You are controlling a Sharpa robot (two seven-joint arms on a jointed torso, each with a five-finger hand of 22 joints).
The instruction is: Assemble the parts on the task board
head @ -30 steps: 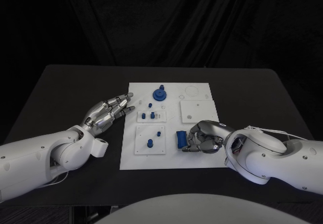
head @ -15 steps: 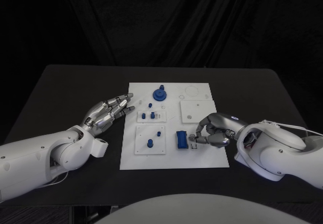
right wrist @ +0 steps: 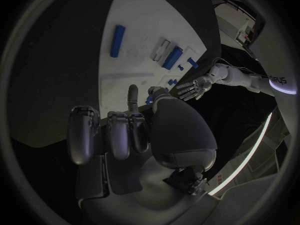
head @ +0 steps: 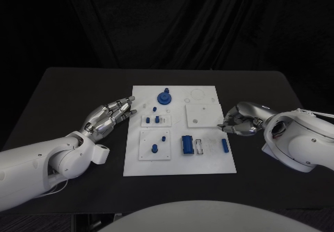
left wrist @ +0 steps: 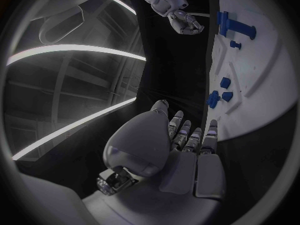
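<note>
At the centre of the head view we find the task board (head: 179, 159), a white plate lying flat on the black table (head: 69, 92). Near its upper edge stands a blue round part with a post (head: 165, 98). Below that, a small raised white panel (head: 157, 121) carries two short blue pegs (head: 153, 119). A second raised panel (head: 155, 145) toward the lower left of the board carries further small blue pieces, too small for us to identify. A plain white square panel (head: 204, 115) sits at the board's upper right. In the lower right part of the board we note a blue block (head: 187, 144), just beside a narrow white slot piece (head: 200, 146), and a slim blue bar (head: 225, 145) lying apart from both, close to the board's right edge.

We record the left hand (head: 110, 116) over the table just beside the board's left edge, fingers extended and apart, holding nothing; the left wrist view confirms the fingers (left wrist: 187, 137) stretched toward the board with nothing in them.

We record the right hand (head: 240, 122) at the board's right edge, above the slim blue bar and clear of it. Its fingers are curled inward; in the right wrist view we see nothing held in the fingers (right wrist: 119, 132).
</note>
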